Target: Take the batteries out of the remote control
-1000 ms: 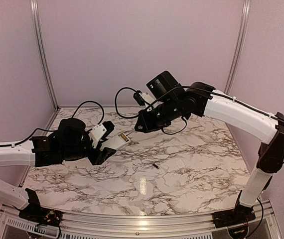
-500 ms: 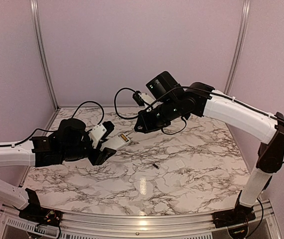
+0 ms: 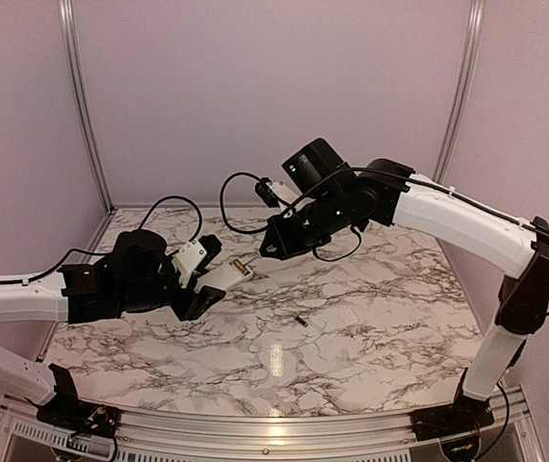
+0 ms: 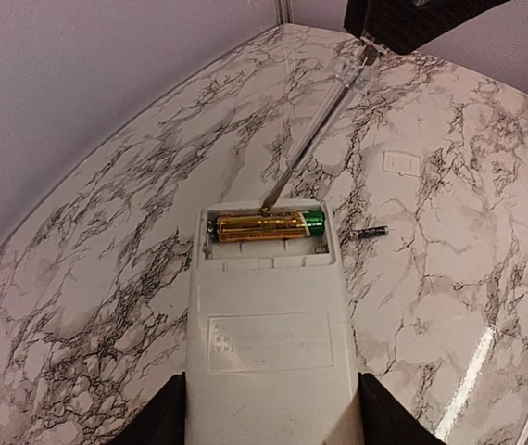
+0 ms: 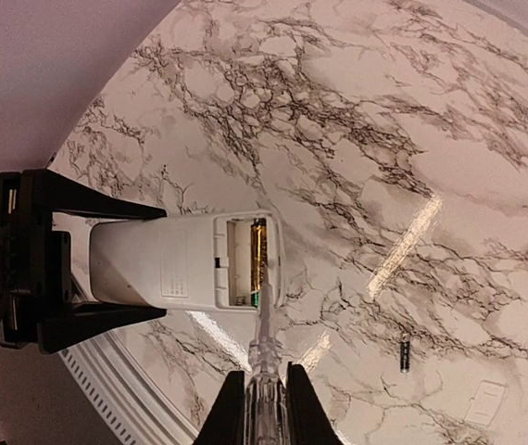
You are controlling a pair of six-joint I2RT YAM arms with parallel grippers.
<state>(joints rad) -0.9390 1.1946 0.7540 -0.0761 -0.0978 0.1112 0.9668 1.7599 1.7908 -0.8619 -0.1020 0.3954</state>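
Observation:
My left gripper (image 3: 204,274) is shut on the white remote control (image 4: 269,324), held above the table with its open battery recess facing up. One gold battery (image 4: 264,224) lies in the recess; it also shows in the right wrist view (image 5: 258,255). My right gripper (image 5: 262,399) is shut on a clear-handled screwdriver (image 5: 264,357), whose tip touches the recess edge at the battery. In the top view the right gripper (image 3: 273,245) sits just right of the remote (image 3: 224,275). A small dark cylinder that looks like a second battery (image 4: 370,232) lies loose on the table.
A small flat white cover plate (image 4: 401,163) lies on the marble table (image 3: 371,289), right of the loose battery (image 3: 300,320). Purple walls and metal posts enclose the back and sides. The left arm's cable (image 3: 173,204) loops over the back left.
My right gripper has stayed in place with the screwdriver. The left gripper and remote have stayed still.

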